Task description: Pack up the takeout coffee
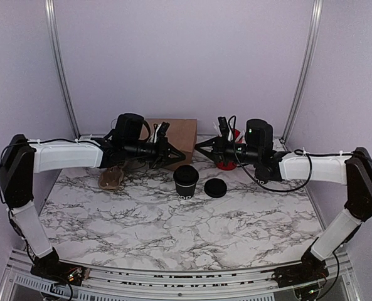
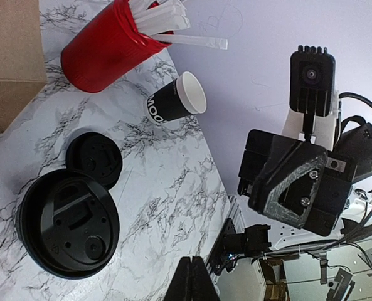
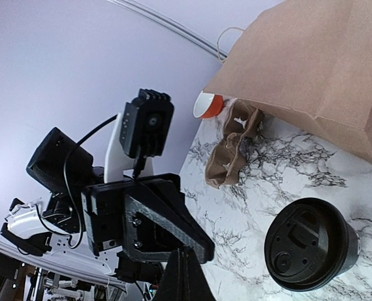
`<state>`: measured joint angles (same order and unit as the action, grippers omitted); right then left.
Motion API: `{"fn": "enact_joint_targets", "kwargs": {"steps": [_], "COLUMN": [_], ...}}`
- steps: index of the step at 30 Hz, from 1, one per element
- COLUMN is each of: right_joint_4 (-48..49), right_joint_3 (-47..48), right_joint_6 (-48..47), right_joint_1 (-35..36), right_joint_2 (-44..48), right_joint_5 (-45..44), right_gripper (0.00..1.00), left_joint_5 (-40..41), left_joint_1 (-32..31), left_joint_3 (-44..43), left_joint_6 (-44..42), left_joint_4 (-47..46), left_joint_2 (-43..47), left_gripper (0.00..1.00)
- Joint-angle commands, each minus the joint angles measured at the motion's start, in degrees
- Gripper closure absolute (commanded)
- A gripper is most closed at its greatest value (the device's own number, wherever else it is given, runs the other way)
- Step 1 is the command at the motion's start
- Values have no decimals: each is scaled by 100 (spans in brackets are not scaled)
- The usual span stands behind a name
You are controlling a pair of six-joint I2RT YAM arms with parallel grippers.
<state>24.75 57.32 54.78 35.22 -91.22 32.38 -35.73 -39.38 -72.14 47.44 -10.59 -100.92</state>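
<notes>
Arms [image 1: 66, 155] level, left end effector [image 1: 178, 154] facing right end effector [image 1: 200, 145], both pressed together

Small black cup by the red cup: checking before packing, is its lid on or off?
Off. The small black cup shows a bare white rim and inside in the left wrist view.

A bench [image 1: 173, 232] with a white marble look and grey lines is seen across the middle and lower part of the frame. It is closed in by plain, pale purple walls [image 1: 186, 56]. A thin silver rail [image 1: 60, 63] is set up the wall at the upper left, and a second rail [image 1: 303, 63] at the upper right. A metal frame [image 1: 186, 279] is fixed along the bottom edge. Everything is lit softly and evenly.
</notes>
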Motion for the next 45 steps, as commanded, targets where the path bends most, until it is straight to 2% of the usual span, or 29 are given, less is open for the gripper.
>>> {"fn": "enact_joint_targets", "kwargs": {"steps": [1,9,21,26,30,36,45], "right_joint_4": [-358,-331,-357,-342,-340,-295,-297], "right_joint_3": [25,-274,-240,-211,-216,-278,-169], "right_joint_6": [-246,-212,-254,-260,-271,-238,-251], "right_joint_1": [20,20,20,20,21,20,26], "right_joint_2": [111,150,140,101,74,47,-68], "right_joint_5": [-166,-146,-121,-94,-79,-53,13], "right_gripper": [100,100,100,100,100,100,100], "left_joint_5": [-595,-637,-853,-891,-833,-808,-633], "left_joint_1": [0,250,248,259,322,322,316], "left_joint_3": [21,224,-88,-42,163,272,303], "left_joint_6": [422,314,258,187,63,-40,-232], "left_joint_4": [-1025,-1191,-1173,-1180,-1190,-1191,-900], "left_joint_2": [-764,-1564,-733,-650,-953,-1871,-1683], "left_gripper": [100,100,100,100,100,100,100]}}
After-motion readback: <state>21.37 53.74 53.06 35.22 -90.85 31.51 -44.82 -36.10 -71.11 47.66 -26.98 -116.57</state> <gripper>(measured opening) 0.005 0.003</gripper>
